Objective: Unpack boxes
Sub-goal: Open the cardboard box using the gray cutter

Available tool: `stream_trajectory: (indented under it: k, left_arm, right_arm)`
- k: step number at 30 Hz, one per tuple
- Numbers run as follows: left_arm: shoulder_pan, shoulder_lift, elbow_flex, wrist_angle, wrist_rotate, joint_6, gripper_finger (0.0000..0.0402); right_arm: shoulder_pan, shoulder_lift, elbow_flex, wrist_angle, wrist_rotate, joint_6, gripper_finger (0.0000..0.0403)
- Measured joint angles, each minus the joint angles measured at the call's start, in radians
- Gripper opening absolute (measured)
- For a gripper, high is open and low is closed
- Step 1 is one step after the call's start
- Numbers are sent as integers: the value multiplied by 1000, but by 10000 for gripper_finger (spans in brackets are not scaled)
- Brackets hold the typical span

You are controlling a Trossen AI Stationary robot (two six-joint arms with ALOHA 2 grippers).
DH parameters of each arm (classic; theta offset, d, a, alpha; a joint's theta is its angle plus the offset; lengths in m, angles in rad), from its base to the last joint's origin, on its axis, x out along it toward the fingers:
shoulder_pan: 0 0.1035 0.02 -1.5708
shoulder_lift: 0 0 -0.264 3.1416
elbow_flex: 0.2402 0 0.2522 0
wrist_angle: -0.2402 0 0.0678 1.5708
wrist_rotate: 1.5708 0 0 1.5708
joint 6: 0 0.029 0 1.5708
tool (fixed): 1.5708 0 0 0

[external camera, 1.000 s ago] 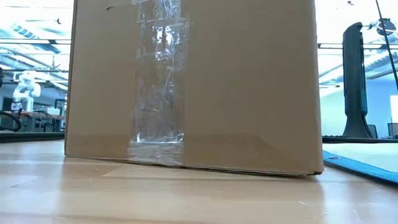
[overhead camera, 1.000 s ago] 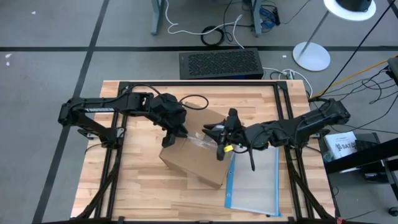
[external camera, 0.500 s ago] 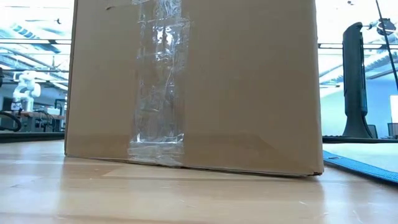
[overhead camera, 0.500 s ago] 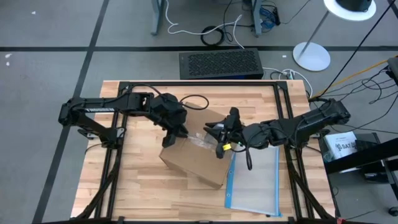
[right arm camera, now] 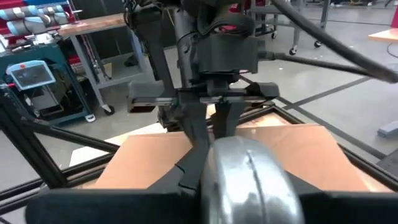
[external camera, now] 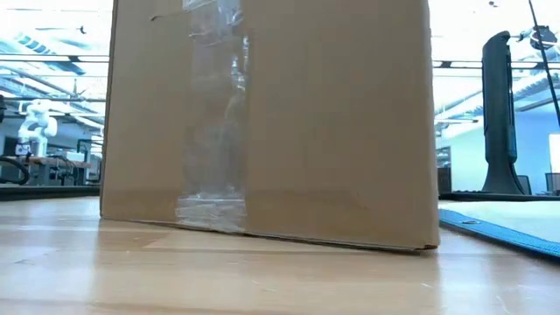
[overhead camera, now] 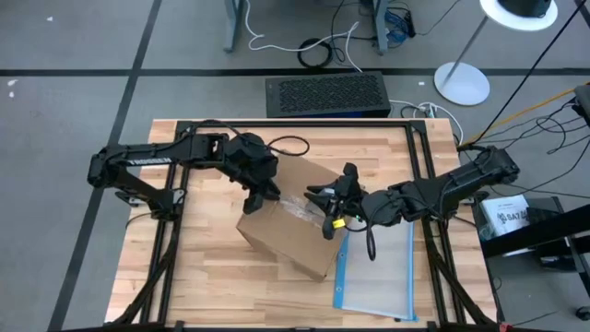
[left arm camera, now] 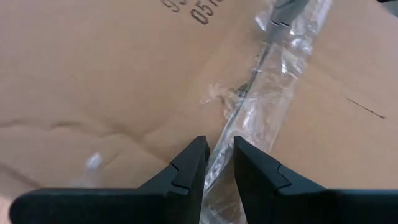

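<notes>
One cardboard carton (overhead camera: 293, 227) sits at the centre of your wooden table (overhead camera: 184, 286) in the high view, turned at an angle, flaps closed, so you cannot see anything inside it. A strip of clear glossy tape (overhead camera: 297, 207) runs across its top seam, and in the low view the same tape (external camera: 214, 114) comes down the brown side that fills most of the frame.

Your left gripper (overhead camera: 262, 194) is at the carton's upper left edge in the high view, tips down on the box top. In the left wrist view its fingers (left arm camera: 189, 167) stand only a narrow gap apart, straddling the taped seam (left arm camera: 261, 93), with dark printed marks (left arm camera: 199, 9) at the top of that frame. You cannot tell whether they pinch any tape.

Your right gripper (overhead camera: 324, 196) reaches in from the right, over the carton's upper right part. It is closed on a silver metal tool (right arm camera: 245, 177), which bulks large at the bottom of the right wrist view, pointing toward the left arm across the box top.

Right of the carton, at the lower right of the table, a clear plastic pouch with a blue edge (overhead camera: 378, 277) lies flat; nothing can be made out inside. Beyond the table's top edge stands a black grille-topped unit (overhead camera: 326, 94).
</notes>
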Motion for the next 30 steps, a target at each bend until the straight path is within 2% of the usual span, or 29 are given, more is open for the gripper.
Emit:
stream_trajectory:
  k: [14, 20, 30]
  left_arm:
    - [18, 31, 6, 13, 1, 26, 88]
    - [52, 31, 6, 0, 6, 24, 88]
    - [85, 31, 6, 4, 8, 5, 88]
  right_arm:
    - [75, -50, -1, -79, 57, 47, 59]
    - [121, -65, -1, -147, 58, 124, 59]
    - [183, -90, -1, -177, 123, 153, 59]
